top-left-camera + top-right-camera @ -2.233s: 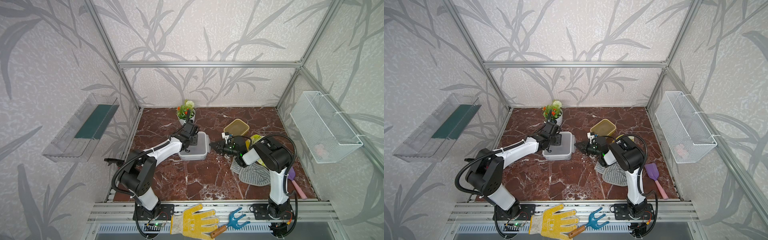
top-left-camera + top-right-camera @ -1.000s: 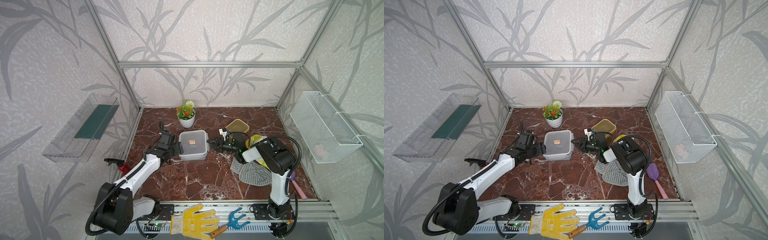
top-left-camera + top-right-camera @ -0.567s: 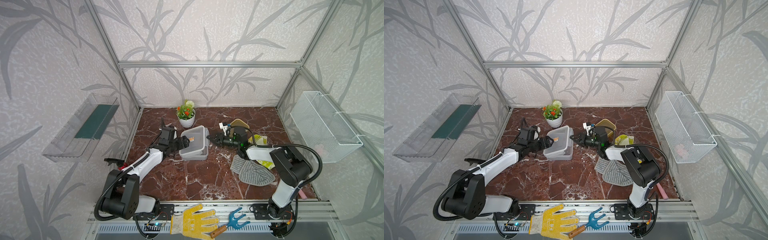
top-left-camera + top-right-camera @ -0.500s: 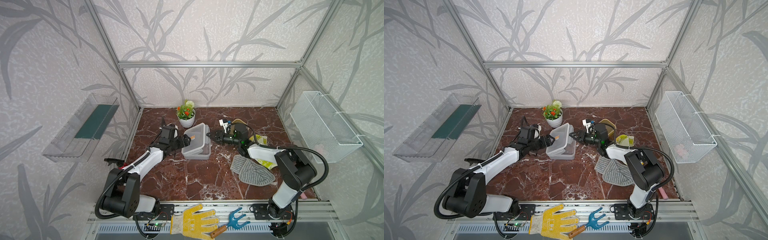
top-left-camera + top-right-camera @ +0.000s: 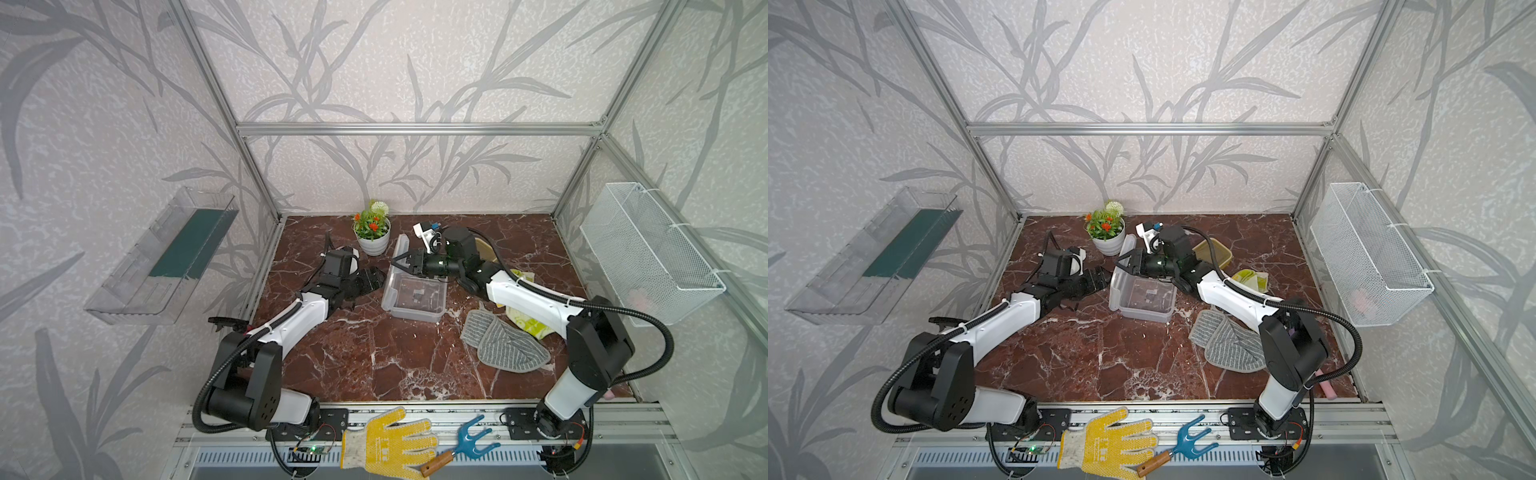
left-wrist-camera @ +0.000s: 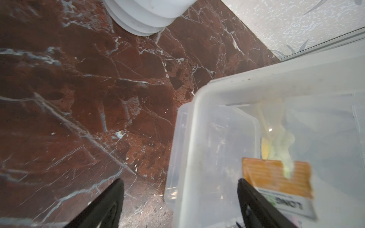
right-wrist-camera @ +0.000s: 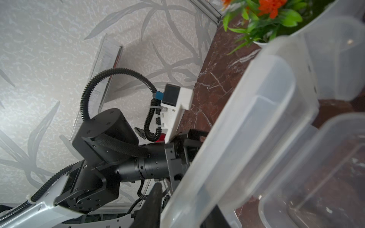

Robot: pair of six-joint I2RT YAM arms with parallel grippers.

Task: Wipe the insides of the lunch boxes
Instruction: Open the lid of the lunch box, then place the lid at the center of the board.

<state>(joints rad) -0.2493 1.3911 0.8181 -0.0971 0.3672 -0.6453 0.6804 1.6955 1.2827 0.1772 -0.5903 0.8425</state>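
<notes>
Marble table (image 5: 374, 365) lies bare across its front middle. Clear lunch box (image 5: 415, 297) sits mid-table, lid off; its lid (image 5: 400, 254) stands on edge along the box's far-left rim, pinched by the right gripper (image 5: 402, 263) by its upper edge. The amber lunch box (image 5: 1216, 251) is half hidden behind the right arm. Left gripper (image 5: 371, 279) hovers jaws wide, just left of the box, holding nothing. Flower pot (image 5: 372, 241) stands close behind the lid.
</notes>
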